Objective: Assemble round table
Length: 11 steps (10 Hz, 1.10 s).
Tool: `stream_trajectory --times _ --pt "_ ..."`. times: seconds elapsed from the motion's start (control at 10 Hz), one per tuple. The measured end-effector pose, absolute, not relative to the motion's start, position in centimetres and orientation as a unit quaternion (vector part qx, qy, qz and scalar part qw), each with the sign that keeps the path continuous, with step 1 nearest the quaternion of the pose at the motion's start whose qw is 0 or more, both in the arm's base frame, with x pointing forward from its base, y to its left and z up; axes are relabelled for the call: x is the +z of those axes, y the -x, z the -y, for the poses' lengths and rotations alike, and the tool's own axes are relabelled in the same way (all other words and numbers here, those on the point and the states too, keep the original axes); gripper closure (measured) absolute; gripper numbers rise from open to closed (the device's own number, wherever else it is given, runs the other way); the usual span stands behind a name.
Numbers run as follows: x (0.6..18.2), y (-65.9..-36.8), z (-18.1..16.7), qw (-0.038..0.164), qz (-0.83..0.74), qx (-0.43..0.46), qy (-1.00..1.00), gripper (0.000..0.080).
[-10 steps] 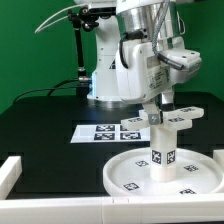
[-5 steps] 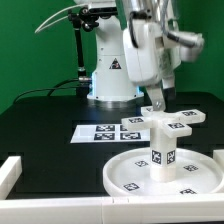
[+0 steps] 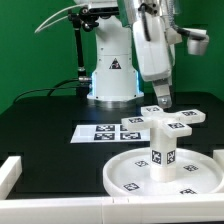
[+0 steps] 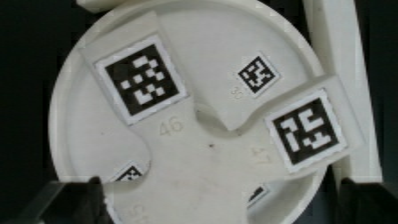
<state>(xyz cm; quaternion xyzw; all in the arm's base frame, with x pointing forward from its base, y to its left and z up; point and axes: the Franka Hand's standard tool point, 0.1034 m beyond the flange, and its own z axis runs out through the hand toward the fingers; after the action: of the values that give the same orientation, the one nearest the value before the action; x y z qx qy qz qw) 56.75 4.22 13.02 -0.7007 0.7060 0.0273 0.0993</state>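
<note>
The round white disc (image 3: pixel 122 176) lies on the black table at the front, toward the exterior view's right. The short thick leg (image 3: pixel 161 156) stands upright on it, tags on its side. The four-armed cross base (image 3: pixel 170 120) sits on top of the leg. My gripper (image 3: pixel 161 98) hangs just above the cross base, open and empty, not touching it. In the wrist view the cross base (image 4: pixel 199 128) and its tags fill the picture over the disc (image 4: pixel 86 150). My two dark fingers (image 4: pixel 71 201) show wide apart at the edge, with nothing between them.
The marker board (image 3: pixel 104 132) lies flat on the table behind the disc. A white wall (image 3: pixel 10 172) borders the table's front at the exterior view's left, and another (image 3: pixel 217 158) at its right. The robot's base (image 3: pixel 110 75) stands at the back.
My gripper has let go of the cross base and risen straight up off it. The cross base stays on the leg, and the disc has not moved.
</note>
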Motion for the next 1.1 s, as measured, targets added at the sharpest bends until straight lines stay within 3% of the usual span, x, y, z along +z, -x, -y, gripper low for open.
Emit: stream_trajectory --times 0.3,0.9,1.1 --pt "13.27 -57.21 -5.15 0.082 -0.548 0.03 0.832 0.0151" --pt "13.14 -57.24 -5.06 0.086 -0.368 0.013 0.926 0.0151" --pt "13.16 -57.09 -4.62 0.066 -0.18 0.007 0.981 0.0151"
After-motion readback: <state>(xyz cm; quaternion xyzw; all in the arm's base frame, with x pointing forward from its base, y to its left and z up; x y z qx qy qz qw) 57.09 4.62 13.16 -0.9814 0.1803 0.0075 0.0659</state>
